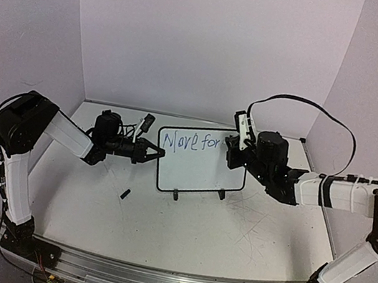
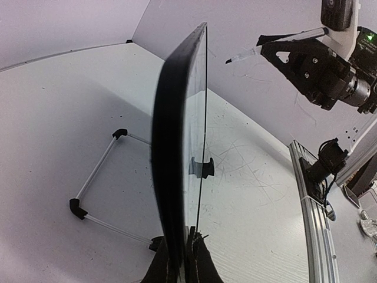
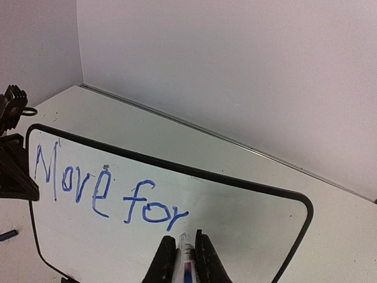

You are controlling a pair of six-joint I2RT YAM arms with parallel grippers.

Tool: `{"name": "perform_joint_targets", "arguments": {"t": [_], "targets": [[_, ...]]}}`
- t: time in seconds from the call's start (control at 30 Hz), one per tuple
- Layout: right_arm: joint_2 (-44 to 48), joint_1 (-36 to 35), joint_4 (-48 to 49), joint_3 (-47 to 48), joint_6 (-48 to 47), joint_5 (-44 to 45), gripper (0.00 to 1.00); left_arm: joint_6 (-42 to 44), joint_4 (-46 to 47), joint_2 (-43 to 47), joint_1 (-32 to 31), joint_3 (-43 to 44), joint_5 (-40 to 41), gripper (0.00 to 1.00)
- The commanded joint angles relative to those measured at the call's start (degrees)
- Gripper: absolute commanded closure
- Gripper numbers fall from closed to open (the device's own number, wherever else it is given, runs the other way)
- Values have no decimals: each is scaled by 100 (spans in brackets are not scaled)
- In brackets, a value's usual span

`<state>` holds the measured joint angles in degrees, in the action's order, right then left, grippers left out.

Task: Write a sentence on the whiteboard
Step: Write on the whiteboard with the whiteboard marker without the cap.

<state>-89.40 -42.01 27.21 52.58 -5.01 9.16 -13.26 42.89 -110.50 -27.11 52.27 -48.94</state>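
Evidently light, thin and stiff, the small black-framed white whiteboard (image 2: 177, 147) is pinched by its side frame in the left gripper (image 2: 182, 259), a sensible hold against sliding. The right gripper (image 3: 184, 242) clamps a blue-inked marker (image 3: 186, 265), its tip just beyond the fingers, just right of the blue handwritten sentence (image 3: 103, 194), "Move for".

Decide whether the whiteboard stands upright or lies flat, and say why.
Upright. The whiteboard rests on its two feet, seen edge-on from the left wrist, wire stand behind it; left gripper grips its edge.

whiteboard (image 1: 198, 173): white face, thin black frame. sentence (image 1: 190, 142): blue handwritten strokes. bench (image 1: 232, 229): white, grey scuff lines mainly in front and to the right of the whiteboard. walls (image 1: 212, 44): plain pale lilac.
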Motion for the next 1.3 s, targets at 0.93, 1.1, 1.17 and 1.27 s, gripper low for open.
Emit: {"name": "perform_joint_targets", "arguments": {"t": [0.93,1.1,1.17,1.27], "targets": [[-632,77,416,696,-149,163,100,580,-485,30,22,-7,840,100],[-660,79,432,644,-123,251,100,587,-484,19,22,10,826,100],[-675,79,436,654,-103,298,100,587,-498,13,22,10,825,100],[-667,79,387,611,-96,350,100,587,-500,15,22,11,825,100]]}}
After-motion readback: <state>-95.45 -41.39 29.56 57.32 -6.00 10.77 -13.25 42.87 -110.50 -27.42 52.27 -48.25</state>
